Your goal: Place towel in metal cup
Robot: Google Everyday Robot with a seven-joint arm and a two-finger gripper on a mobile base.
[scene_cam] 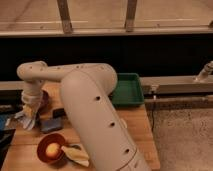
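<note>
My gripper (30,109) is at the far left of the wooden table (135,130), at the end of the big pale arm (95,115) that fills the middle of the view. It is opening, with a pale, bluish-white towel (24,119) that hangs below it, just above the table's left part. A dark round vessel (45,102) sits right behind the gripper, to its right; I cannot tell if it is the metal cup. The arm hides much of the table's middle.
A green tray (128,90) stands at the back right of the table. A blue block (50,125) and a small black object (59,113) lie right of the towel. A red bowl (44,155) with a yellow fruit (52,148) and a banana-like item (76,154) sit at the front.
</note>
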